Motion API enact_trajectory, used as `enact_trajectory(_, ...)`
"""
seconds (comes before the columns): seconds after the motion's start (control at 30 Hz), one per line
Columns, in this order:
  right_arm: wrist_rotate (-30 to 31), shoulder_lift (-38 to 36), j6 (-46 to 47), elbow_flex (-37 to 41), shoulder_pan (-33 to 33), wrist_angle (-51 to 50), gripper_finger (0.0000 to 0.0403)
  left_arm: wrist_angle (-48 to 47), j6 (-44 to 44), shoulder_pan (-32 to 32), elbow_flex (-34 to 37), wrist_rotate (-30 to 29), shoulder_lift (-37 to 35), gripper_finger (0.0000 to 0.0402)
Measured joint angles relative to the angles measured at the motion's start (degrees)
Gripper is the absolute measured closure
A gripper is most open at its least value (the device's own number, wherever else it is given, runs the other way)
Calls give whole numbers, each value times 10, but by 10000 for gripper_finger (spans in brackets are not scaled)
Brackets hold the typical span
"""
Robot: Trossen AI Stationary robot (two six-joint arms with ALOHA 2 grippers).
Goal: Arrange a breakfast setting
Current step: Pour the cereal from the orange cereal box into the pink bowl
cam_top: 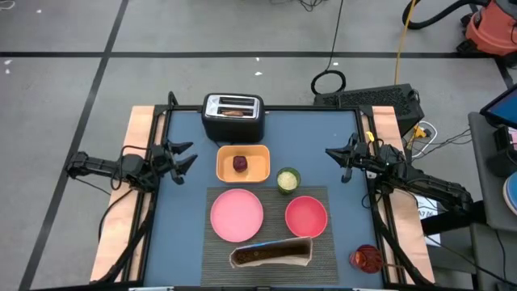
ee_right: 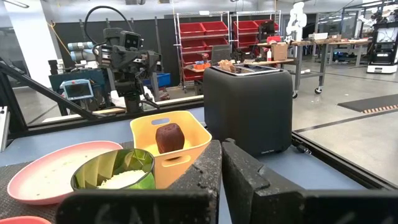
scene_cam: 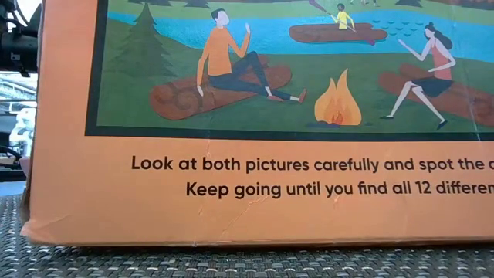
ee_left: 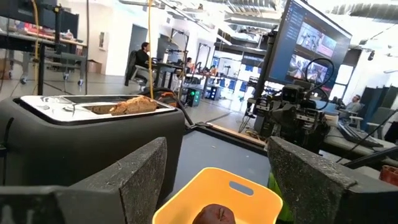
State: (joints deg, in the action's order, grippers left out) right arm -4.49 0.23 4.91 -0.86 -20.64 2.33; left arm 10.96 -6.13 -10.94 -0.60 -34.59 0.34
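Left gripper (cam_top: 187,158) is seen at the left edge of the blue table (cam_top: 186,129), just left of the yellow bin (cam_top: 243,162); its fingers (ee_left: 127,177) are spread wide with nothing between them. Right gripper (cam_top: 334,153) is parked at the right edge of the table, jaws pressed together and empty.

Black toaster (cam_top: 233,115) is placed at the far side of the table, with a brown toast slice (cam_top: 235,112) sitting in one slot; in the left wrist view the slice is seen sticking up out of the slot. Yellow bin is placed just in front of the toaster, and a small dark-red fruit (cam_top: 240,163) is contained in it.

Dark grey ribbed placemat (cam_top: 271,196) is laid at the near centre. Round pink plate (cam_top: 237,214) is set on its left half, pink bowl (cam_top: 306,216) on its right half. Small green bowl (cam_top: 287,179) with pale contents is found at the mat's far edge, between bin and pink bowl. Orange-red cereal box (cam_top: 271,253) is standing upright along the mat's near edge; the low view is filled by its printed back panel. A red round object (cam_top: 366,259) is seen off the mat at the near right corner; it cannot be identified further. Gold spoon cannot be made out.
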Motion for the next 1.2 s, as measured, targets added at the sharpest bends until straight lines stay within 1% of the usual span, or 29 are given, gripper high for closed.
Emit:
enact_trajectory(0.1,0,0,0,0,0,0,394,0,-5,0,0,33,0,106)
enact_trajectory(0.17,0,0,0,0,0,0,394,0,-14,0,0,48,0,91)
enact_trajectory(0.37,0,0,0,0,0,0,394,0,-25,0,0,57,0,27)
enact_trajectory(0.43,0,0,0,0,0,0,394,5,-47,0,0,58,0,11)
enact_trajectory(0.5,0,0,0,0,0,0,394,22,-81,0,0,60,0,4)
enact_trajectory(0.57,0,0,0,0,0,0,394,32,-90,0,0,71,0,3)
enact_trajectory(0.7,0,0,0,0,0,0,394,52,-75,0,0,120,0,2)
enact_trajectory(0.83,0,0,0,0,0,0,394,76,-64,-11,0,190,10,2)
enact_trajectory(0.9,0,0,0,0,0,0,394,93,-62,-25,0,213,30,2)
enact_trajectory(0.93,0,0,0,0,0,0,394,102,-62,-34,0,215,42,2)
enact_trajectory(1.1,0,0,0,0,0,0,394,161,-63,-84,-4,215,131,2)
enact_trajectory(1.2,0,0,0,0,0,0,394,166,-62,-115,-36,207,197,2)
